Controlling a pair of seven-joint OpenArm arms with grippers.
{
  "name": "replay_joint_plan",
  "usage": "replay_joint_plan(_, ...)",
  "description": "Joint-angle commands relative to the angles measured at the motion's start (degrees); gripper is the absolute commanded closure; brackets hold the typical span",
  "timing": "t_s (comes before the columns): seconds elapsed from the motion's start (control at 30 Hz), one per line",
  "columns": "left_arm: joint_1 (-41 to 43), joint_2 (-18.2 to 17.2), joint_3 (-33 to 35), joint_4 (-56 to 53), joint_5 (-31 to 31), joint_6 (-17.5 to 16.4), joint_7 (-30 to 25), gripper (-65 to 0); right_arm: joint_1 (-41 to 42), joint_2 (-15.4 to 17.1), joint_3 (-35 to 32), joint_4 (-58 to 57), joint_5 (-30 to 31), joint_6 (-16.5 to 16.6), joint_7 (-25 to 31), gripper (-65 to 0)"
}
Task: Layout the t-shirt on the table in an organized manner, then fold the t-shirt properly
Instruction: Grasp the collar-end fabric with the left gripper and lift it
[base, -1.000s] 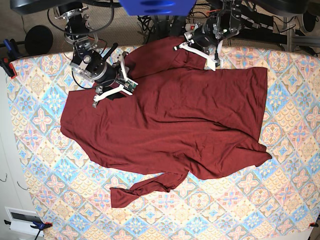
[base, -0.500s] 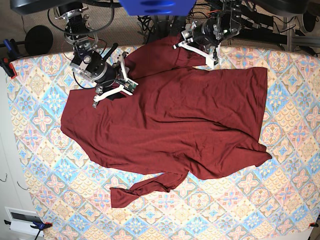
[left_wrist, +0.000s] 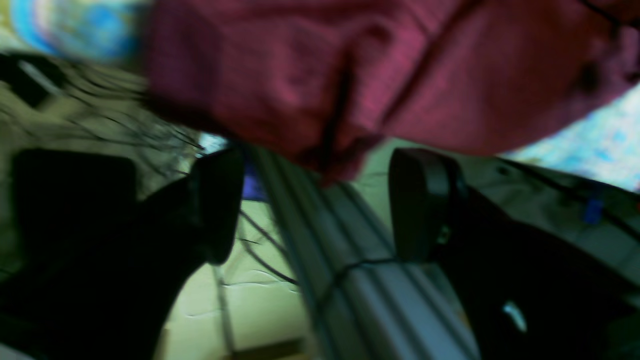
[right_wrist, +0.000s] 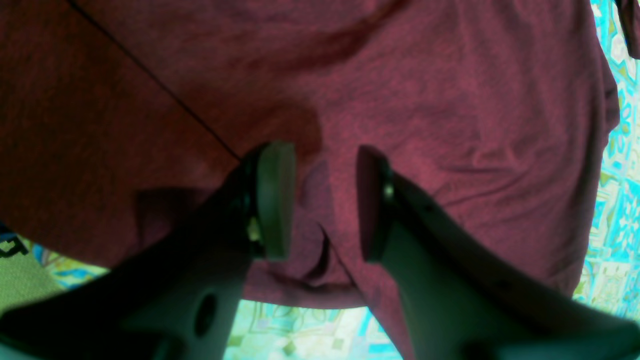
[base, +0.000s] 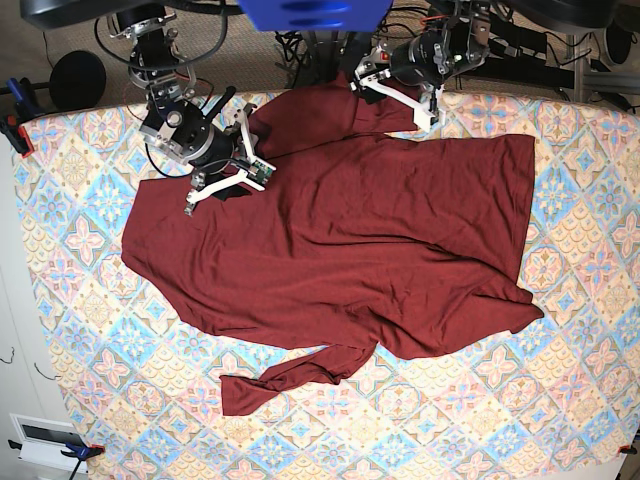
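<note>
Up at the table's far edge, the left gripper (left_wrist: 315, 200) has its jaws standing wide apart, nothing between them. In the left wrist view the picture is blurred, but the two dark fingers (left_wrist: 220, 200) plainly flank an empty gap, with the edge of the t-shirt (base: 350, 230) hanging just past the tips and floor and cables beyond. In the base view this gripper (base: 395, 85) sits at the rim of the table (base: 80, 280), over the part of the maroon fabric that reaches the far edge.

Over to the right gripper (right_wrist: 322, 200). Its jaws are partly apart, pointing at the cloth, and a small raised fold of maroon fabric shows in the gap between the pads. The pads are neither pinching that fold nor straddling it. The base view puts this gripper (base: 235, 165) over the shirt's upper corner on that view's left, white fingers held above the fabric.

The shirt itself is spread across the middle of the patterned table, not flat: one side runs fairly straight along that view's right, a pointed flap juts out low on the right, and a narrow twisted strip trails off toward the near edge. Wrinkles run across the body. No container appears anywhere on the table.
</note>
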Motion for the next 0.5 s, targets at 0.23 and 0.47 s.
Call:
replay_joint_plan(0.23,-2.19,0.05,-2.36,1.65,-6.23,-0.17,-0.02,-35.1,0.38,0.34,0.21,1.17,0.62,-0.27,0.97,-20.3)
replay_joint_plan(0.47,-4.65,0.14,-2.45,1.39,-6.23,-0.17,-0.2,-35.4,0.38,0.34,0.21,1.17,0.62,-0.27,0.97,-20.3)
